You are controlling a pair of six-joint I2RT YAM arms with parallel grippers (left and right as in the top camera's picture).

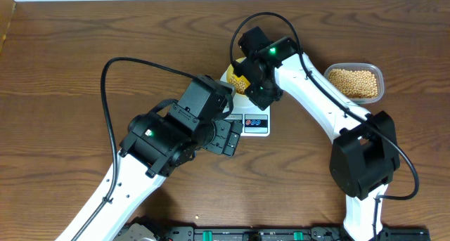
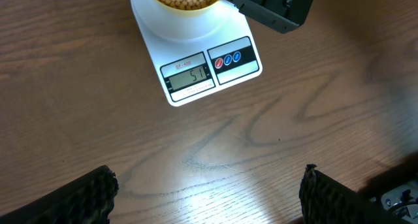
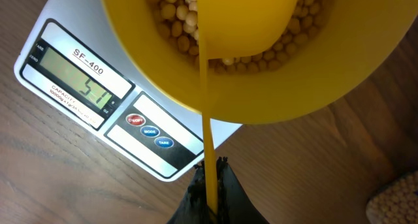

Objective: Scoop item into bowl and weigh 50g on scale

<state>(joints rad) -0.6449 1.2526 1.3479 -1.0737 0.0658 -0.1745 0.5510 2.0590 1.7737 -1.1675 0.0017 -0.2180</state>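
My right fingers point(image 3: 230, 201) clamp the scoop point(image 3: 248, 28) by its thin, probably flexy handle, left fingers point(image 2: 78, 198) spread empty; those beans point(image 3: 170, 25) roll easily.

Beans point(image 3: 171, 25) fill yellow bowl point(image 3: 294, 93) on scale point(image 2: 199, 64) reading 51.

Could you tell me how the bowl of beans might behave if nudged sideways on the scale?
The bowl looks like light, smooth plastic on the scale, whose top seems slick, so it would probably slide rather than tip. Its beans are small and round, so any that spill would likely roll away.
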